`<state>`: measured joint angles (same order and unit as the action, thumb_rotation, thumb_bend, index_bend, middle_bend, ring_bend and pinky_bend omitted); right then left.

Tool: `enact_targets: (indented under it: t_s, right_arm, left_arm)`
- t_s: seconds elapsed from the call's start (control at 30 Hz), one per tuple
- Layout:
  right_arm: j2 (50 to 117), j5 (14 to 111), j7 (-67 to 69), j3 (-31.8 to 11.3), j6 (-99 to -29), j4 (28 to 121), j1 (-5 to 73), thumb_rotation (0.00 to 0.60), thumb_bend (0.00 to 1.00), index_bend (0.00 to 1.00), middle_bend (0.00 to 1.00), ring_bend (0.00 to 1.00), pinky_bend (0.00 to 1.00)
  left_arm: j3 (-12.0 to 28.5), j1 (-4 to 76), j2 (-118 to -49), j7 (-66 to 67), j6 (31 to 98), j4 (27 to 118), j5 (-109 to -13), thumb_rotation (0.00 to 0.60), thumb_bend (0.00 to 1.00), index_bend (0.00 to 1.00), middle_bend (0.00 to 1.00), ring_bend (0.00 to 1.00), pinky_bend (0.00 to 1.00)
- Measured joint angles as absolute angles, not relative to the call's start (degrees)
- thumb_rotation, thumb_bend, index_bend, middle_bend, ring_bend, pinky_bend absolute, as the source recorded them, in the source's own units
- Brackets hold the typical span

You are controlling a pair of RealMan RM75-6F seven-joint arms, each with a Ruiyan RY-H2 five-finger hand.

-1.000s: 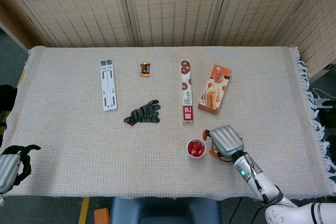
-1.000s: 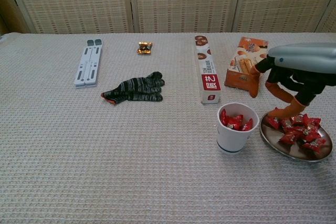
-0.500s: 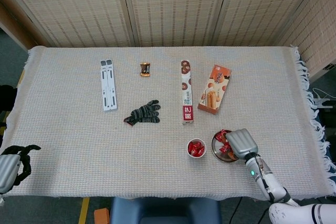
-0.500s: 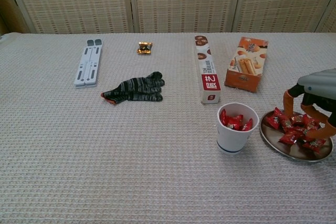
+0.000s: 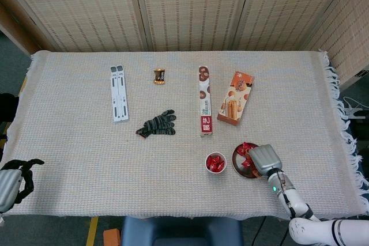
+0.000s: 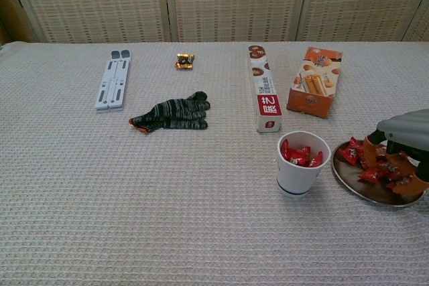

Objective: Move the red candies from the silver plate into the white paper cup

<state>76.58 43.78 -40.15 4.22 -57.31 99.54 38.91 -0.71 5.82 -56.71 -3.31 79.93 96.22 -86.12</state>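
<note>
a: which step am i on?
b: picking. my right hand [image 6: 402,155] is down on the round silver plate [image 6: 355,182], fingertips [image 6: 370,143] among the red wrapped candies [image 6: 352,153]; can't tell if they pinch any.
a: next?
b: close, lift, carry left to the white paper cup [image 6: 303,164] just beside it.

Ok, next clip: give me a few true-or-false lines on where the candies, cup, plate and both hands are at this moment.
1. The paper cup already holds red candies. True.
2. The silver plate is bare. False: red candies lie on it.
3. The right hand is down over the plate. True.
4. The cup lies tipped on its side. False: it stands upright, left of the plate.
5. The left hand is over the glove. False: it sits at the table's near left edge.
</note>
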Motion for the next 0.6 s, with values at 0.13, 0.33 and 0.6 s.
enact_targets:
  t_s: [0.13, 0.33, 0.6]
  right_arm:
    - [77.0, 43.7, -40.0, 4.2, -57.1, 98.8, 38.9, 0.6, 0.17, 0.43, 0.77, 0.81, 1.0]
    - [77.6, 44.2, -39.2, 4.1, -57.1, 98.1, 38.6, 0.6, 0.17, 0.57, 0.77, 0.81, 1.0]
    - [77.9, 44.9, -38.9, 4.1, -57.8, 98.0, 38.0, 0.6, 0.18, 0.67, 0.77, 0.81, 1.0]
  left_arm:
    - [-0.7, 5.8, -56.7, -3.3, 79.9, 96.2, -86.1, 0.6, 0.64, 0.31, 0.4, 0.31, 0.24]
    - [-0.7, 5.8, -56.7, -3.3, 79.9, 96.2, -86.1, 0.6, 0.64, 0.31, 0.4, 0.31, 0.24]
    - [-0.7, 5.9, -56.7, -3.3, 79.8, 96.2, -86.1, 0.6, 0.64, 0.31, 0.4, 0.31, 0.24]
